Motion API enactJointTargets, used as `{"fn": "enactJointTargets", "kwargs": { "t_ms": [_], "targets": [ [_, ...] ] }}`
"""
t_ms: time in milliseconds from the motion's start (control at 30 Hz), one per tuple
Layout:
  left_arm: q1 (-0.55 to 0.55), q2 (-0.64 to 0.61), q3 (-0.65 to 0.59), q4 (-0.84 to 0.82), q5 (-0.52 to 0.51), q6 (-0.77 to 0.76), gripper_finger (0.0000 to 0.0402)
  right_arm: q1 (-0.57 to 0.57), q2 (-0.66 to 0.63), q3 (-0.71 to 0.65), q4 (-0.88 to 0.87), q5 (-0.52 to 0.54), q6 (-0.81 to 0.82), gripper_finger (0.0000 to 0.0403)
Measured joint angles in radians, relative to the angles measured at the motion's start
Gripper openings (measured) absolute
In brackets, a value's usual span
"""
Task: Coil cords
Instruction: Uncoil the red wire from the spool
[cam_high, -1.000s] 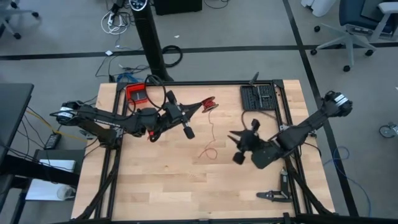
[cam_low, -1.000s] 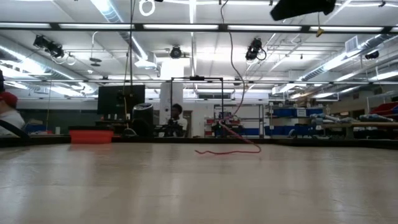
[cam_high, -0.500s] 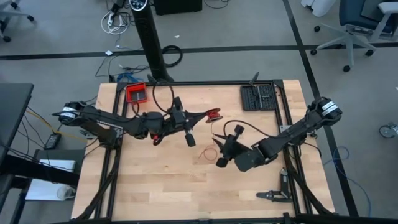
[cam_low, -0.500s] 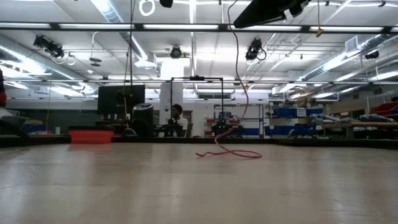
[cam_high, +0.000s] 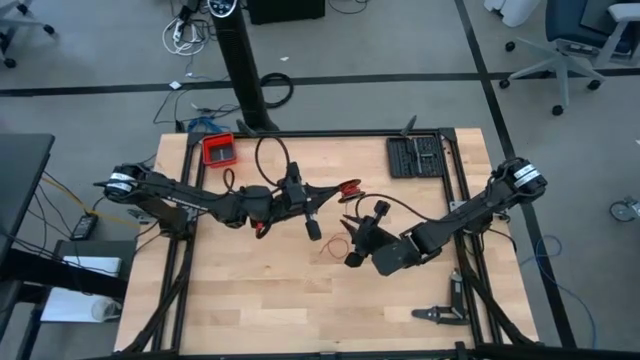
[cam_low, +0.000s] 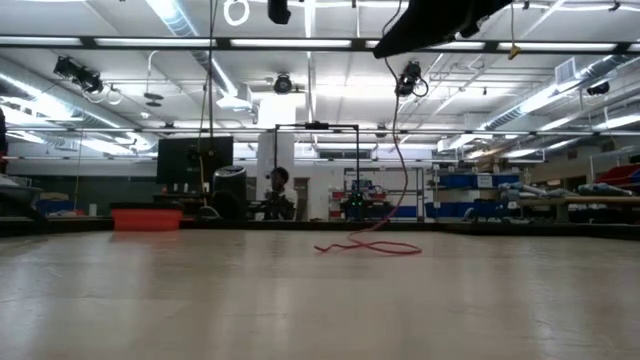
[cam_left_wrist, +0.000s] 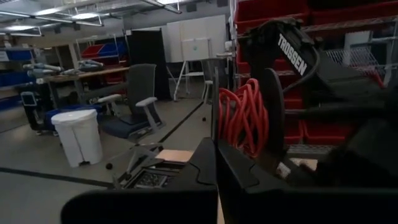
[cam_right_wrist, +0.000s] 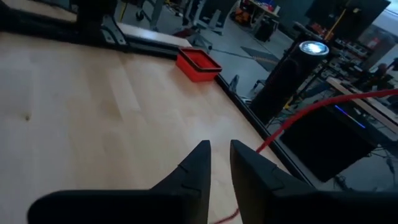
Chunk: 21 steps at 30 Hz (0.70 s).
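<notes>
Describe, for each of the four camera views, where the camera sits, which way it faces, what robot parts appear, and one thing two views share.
High view: overhead, facing down on the wooden table; both arms.
Low view: table height, facing the room; an arm overhead.
Left wrist view: on the left arm; left end effector holds the thin red cord coil.
Right wrist view: on the right arm; right end effector, red rectangular tray.
Shared: the cord's loose end lies on the table in high and low views.

1 overhead, 1 table-level, 2 wrist cams
</notes>
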Motion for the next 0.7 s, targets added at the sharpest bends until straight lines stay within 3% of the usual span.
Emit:
{"fn": "enactJointTargets", "kwargs": {
  "t_ms": [367, 500, 700],
  "targets": [
    [-0.004, -0.008, 0.000, -0.003, 0.007, 0.009, 0.0000, 0.026, 0.008, 0.000, -0.103, 0.038, 0.054, 0.0030],
    [-0.004, -0.008, 0.001, -0.011, 0.007, 0.009, 0.0000, 0.044, 0.008, 0.000, -0.192, 0.016, 0.147, 0.0028],
    [-0.004, -0.008, 0.001, -0.012, 0.007, 0.009, 0.0000, 0.050, 0.008, 0.000, -0.320, 0.063, 0.284, 0.0031]
  ]
}}
